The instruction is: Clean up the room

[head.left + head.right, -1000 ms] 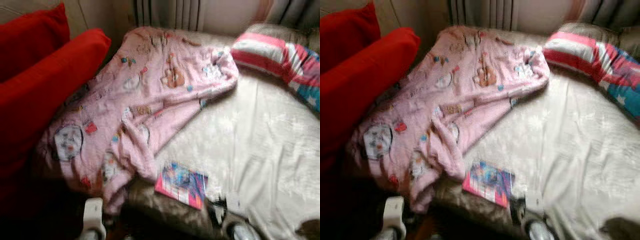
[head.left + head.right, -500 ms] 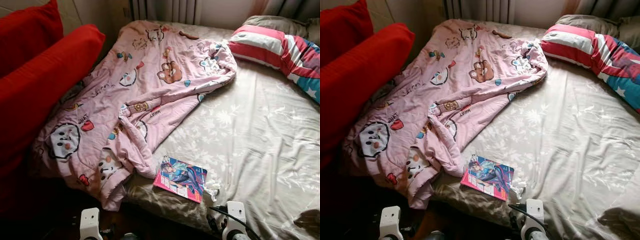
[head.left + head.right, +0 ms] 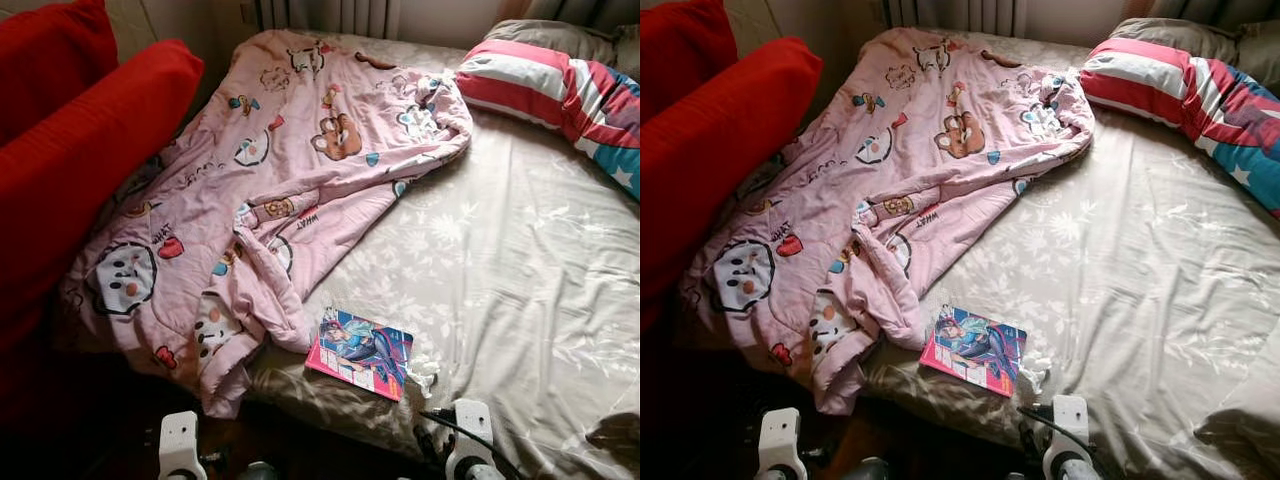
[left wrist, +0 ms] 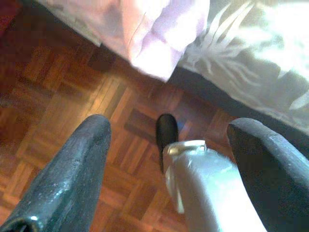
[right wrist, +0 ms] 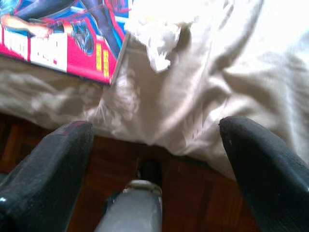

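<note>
Right, my right gripper [image 5: 149, 140] hangs with fingers spread wide, empty, by the bed [image 3: 520, 300] edge; the book [image 5: 63, 38] lies just ahead of it, beside a crumpled tissue [image 5: 154, 36]. I'd reach level, pinching the near corner (left gripper [image 4: 166, 135] equally agape).

Bed [image 3: 520, 300] with beige floral sheet carrying crumpled pink cartoon blanket [image 3: 270, 200] spreading over its left half, magazine [image 3: 361, 352] lying near front edge with white tissue [image 3: 424, 370] touching it, striped pillow [image 3: 560, 95] resting far right.
</note>
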Motion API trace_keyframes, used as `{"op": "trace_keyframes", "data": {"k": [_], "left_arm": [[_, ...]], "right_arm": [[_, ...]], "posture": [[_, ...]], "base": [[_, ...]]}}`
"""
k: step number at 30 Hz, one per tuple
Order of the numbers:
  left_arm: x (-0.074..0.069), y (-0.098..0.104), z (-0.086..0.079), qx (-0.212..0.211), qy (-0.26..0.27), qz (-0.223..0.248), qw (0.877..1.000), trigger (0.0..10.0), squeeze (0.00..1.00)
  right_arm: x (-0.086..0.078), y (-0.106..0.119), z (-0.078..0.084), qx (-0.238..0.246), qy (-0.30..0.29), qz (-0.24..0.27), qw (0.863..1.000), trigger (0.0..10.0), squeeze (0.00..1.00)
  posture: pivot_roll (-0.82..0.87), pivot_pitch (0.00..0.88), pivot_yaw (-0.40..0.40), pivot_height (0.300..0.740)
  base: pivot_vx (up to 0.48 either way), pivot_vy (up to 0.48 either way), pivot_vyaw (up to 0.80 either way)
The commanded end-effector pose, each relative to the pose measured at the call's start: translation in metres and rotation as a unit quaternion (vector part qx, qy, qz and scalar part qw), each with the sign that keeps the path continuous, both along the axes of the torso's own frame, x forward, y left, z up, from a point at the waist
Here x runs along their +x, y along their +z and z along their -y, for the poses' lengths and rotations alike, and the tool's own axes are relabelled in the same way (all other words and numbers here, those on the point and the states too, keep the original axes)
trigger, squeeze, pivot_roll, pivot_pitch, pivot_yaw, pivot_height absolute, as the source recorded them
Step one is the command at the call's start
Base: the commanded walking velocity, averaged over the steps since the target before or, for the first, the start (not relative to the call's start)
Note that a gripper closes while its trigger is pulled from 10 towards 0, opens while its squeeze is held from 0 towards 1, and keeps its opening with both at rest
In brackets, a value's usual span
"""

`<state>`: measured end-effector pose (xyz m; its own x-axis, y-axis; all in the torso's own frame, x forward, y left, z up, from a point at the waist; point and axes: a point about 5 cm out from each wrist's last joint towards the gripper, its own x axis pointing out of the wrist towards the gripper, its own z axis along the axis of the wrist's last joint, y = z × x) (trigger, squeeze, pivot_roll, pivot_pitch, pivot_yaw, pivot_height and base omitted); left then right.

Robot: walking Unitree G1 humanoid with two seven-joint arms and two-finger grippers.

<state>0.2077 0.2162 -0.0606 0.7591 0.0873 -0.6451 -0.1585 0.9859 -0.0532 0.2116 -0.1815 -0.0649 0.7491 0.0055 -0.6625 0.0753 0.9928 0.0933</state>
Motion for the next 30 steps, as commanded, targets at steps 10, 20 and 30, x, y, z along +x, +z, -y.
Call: {"op": "trace_keyframes", "data": {"k": [10, 20, 30], "left_arm": [[0.042, 0.038, 0.002, -0.001, -0.017, 0.148, 0.989, 10.0, 0.00], [0.048, 0.058, 0.010, 0.000, -0.016, 0.243, 0.970, 10.0, 0.00], [0.057, 0.065, 0.021, -0.008, -0.022, 0.254, 0.967, 10.0, 0.00]], "right_arm": [[0.035, 0.033, 0.002, 0.015, 0.001, 0.135, 0.991, 10.0, 0.00], [0.041, 0.044, 0.003, 0.002, -0.014, 0.185, 0.983, 10.0, 0.00], [0.047, 0.046, -0.005, 0.001, -0.016, 0.183, 0.983, 10.0, 0.00]], "posture": [[-0.06, 0.247, 0.012, 0.740], [-0.06, 0.241, 0.002, 0.735], [-0.06, 0.231, 0.000, 0.660]], "base": [[0.000, 0.000, 0.00], [0.000, 0.000, 0.00], [0.000, 0.000, 0.00]]}}
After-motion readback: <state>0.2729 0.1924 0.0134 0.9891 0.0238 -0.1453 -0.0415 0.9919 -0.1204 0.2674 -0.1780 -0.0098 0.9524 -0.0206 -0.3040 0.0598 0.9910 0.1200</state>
